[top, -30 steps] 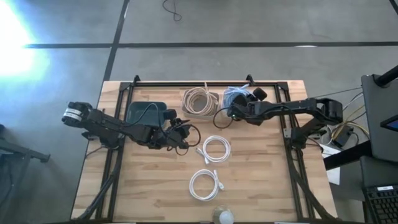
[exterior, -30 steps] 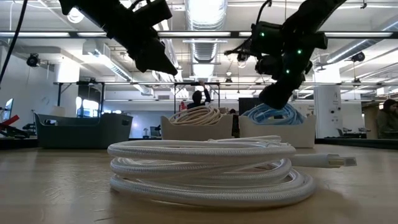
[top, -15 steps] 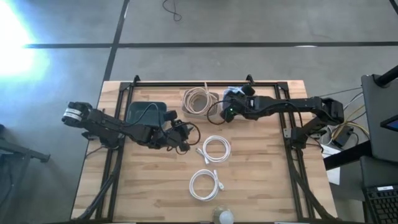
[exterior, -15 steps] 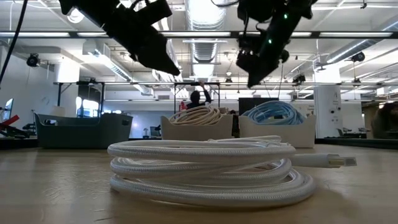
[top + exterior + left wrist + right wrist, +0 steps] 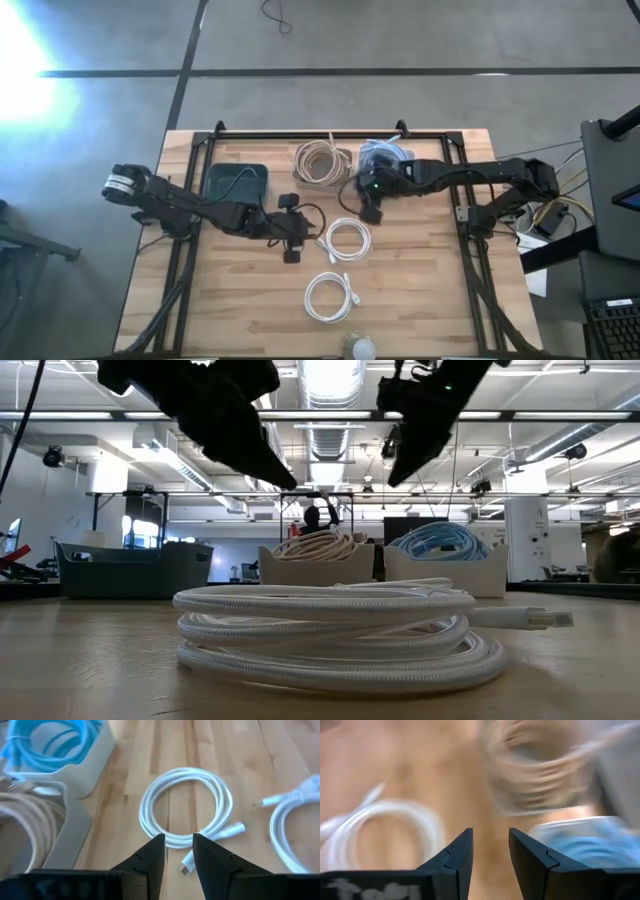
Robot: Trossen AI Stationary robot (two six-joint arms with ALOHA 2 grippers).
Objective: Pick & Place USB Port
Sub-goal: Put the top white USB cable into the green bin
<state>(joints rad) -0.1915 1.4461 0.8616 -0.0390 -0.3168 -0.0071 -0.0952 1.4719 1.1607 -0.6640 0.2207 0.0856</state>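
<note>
both grippers above the loose white cables, nothing held

nearest the front edge of the table point(image 5: 200, 310) lies a coiled white cable point(image 5: 328, 297), flat on the wood with its plug pointing toward the right side. it fills the low view, stacked in neat loops point(image 5: 330, 635), which suggests it was laid out ready to be picked.

just behind it sits a second white cable point(image 5: 347, 239), also coiled flat. the left wrist view shows this coil point(image 5: 187, 805) directly ahead of the left gripper point(image 5: 178, 852), its plug end lying loose just beyond the fingertips. the left gripper point(image 5: 290, 243) hovers just beside this coil with its fingers a narrow gap apart and nothing between them. it looks lined up on the plug, probably because that is the easiest part to pinch.

the right gripper point(image 5: 366, 207) hangs over the table near the same coil, behind it toward the blue cable's tray, fingers slightly apart and empty; its own view is blurred, so it is likely swinging.

along the back of the table stand a dark green bin point(image 5: 233, 181), a tray with a beige cable point(image 5: 319, 161) and a tray with a blue cable point(image 5: 385, 152), seemingly the sorted drop-off places.

far beyond the table a person point(image 5: 318, 518) stands in the room.
</note>
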